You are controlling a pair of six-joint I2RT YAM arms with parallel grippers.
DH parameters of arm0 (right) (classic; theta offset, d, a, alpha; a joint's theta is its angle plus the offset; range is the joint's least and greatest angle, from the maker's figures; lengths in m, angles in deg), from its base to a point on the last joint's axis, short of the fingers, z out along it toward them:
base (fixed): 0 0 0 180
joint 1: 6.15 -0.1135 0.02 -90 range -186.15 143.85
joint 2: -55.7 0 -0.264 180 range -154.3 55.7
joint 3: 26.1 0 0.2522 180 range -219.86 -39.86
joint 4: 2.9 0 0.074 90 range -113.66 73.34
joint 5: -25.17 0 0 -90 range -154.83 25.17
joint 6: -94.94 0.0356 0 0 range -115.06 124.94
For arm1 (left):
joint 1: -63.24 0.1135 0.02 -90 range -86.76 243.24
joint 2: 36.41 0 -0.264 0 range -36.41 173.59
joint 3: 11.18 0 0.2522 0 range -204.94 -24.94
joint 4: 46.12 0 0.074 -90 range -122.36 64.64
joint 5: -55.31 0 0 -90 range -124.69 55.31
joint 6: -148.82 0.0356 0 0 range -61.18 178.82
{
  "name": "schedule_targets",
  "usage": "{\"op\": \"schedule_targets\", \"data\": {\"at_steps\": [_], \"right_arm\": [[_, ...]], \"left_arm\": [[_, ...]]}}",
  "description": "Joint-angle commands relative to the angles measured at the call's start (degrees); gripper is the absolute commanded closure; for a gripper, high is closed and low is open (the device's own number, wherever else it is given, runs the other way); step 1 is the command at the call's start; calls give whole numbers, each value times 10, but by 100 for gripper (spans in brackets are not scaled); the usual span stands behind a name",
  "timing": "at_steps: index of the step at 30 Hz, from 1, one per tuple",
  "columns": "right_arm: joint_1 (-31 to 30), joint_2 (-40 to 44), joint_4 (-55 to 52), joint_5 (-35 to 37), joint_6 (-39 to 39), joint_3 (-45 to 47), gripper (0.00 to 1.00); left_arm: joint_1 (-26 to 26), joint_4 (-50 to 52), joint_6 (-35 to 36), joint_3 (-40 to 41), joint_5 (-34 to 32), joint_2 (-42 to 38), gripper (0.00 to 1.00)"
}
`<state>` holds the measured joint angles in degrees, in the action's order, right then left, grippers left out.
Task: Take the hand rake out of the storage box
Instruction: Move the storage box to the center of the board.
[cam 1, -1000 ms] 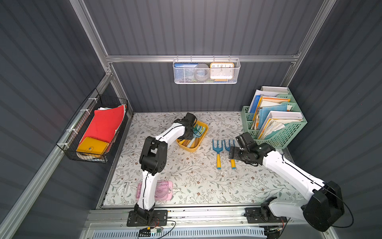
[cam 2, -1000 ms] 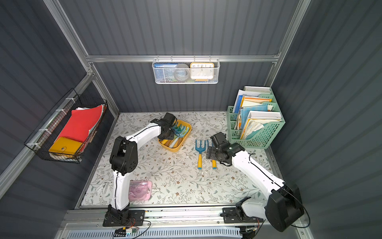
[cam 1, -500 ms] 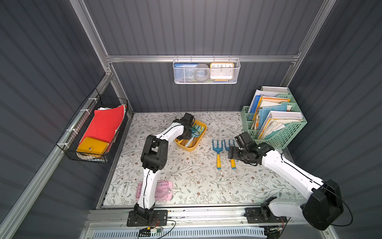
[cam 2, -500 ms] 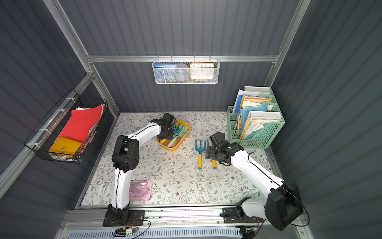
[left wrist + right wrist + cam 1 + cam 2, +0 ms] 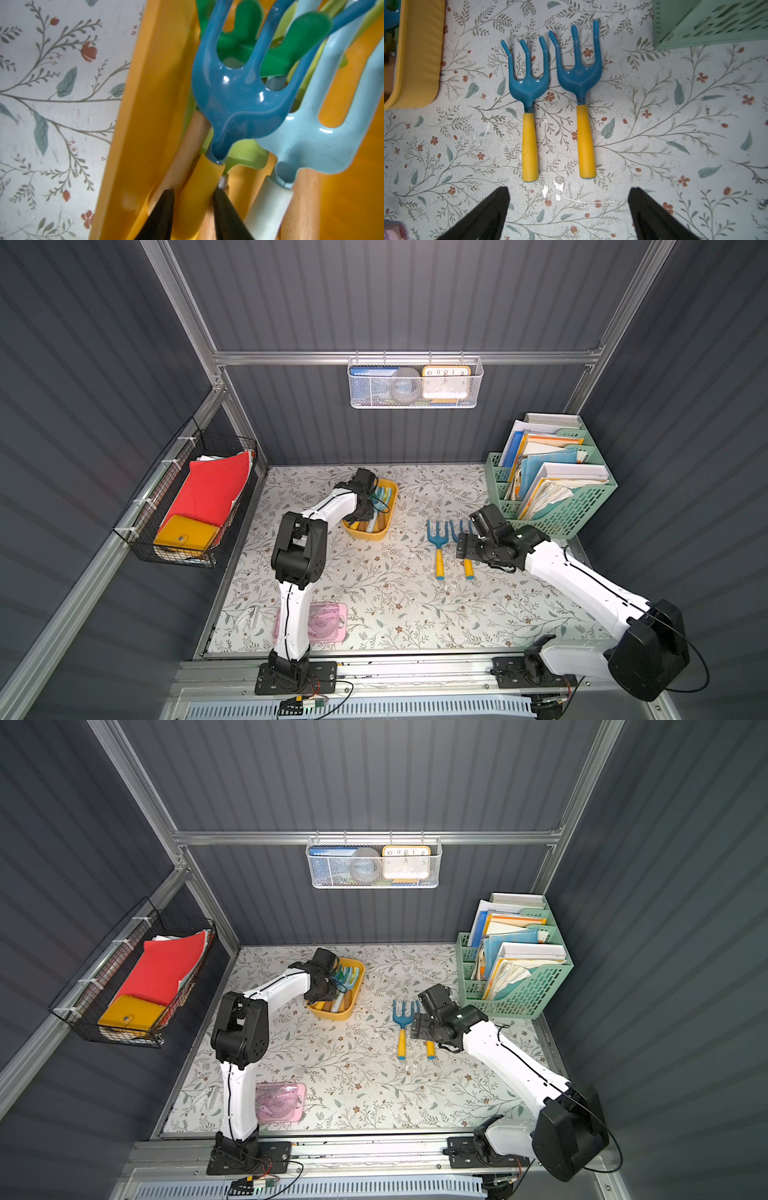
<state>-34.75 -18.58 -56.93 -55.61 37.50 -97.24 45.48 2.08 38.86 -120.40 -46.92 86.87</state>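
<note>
1. Now the hand rake [image 5: 234, 99] lies in the storage box [image 5: 153, 104] on top of the other tools. Its head points toward the back wall and its yellow handle runs back between the fingers [image 5: 164, 212] of the left gripper [image 5: 193, 189].
2. Over the last second those jaws have narrowed round the handle, and the black fingers now stand close against both its sides. We cannot tell whether they already pinch it.
3. In both top views the storage box [image 5: 374, 534] [image 5: 332, 1016] has also slid a little toward the left arm's side of the table [image 5: 374, 593]. We judge that the gripper nudged it while settling in. The grasp looks nearly made and the lift not yet begun.
4. The rake's head is glossy dark blue, enamel-like, with three curved tines. The handle is smooth, round and slightly tapered, so we expect it to be slippery. The storage box is smooth mustard-yellow plastic with rounded corners, and seemingly light enough to drag along.
5. Beside the rake lies a pale-blue rake [image 5: 311, 145] with a whitish handle. Green [image 5: 259, 52] and lime [image 5: 247, 153] tools lie beneath it. Their tines overlap, so a lift may snag.
6. Further out, the right gripper [image 5: 569, 188] hovers with its jaws wide apart, barely moved. It hangs above two matching rakes [image 5: 529, 83] [image 5: 579, 72] that lie side by side on the floral table, near the green file holder [image 5: 561, 506].
</note>
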Motion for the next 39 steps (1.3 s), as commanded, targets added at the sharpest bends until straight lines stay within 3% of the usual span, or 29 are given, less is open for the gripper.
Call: {"op": "schedule_targets", "data": {"at_steps": [1,14,32,36,39], "right_arm": [[-7,-10,-4,7,7,-15,6],[-30,-35,-2,12,8,-34,6],[-38,-41,2,16,9,-34,6],[-38,-42,4,14,9,-34,6],[-39,-42,5,14,9,-34,6]], "left_arm": [[13,21,-15,30,-7,-24,67],[49,-4,-42,89,2,-70,71],[50,-3,-41,70,27,-74,80],[50,8,-42,62,31,-61,69],[50,11,-43,61,31,-46,67]]}}
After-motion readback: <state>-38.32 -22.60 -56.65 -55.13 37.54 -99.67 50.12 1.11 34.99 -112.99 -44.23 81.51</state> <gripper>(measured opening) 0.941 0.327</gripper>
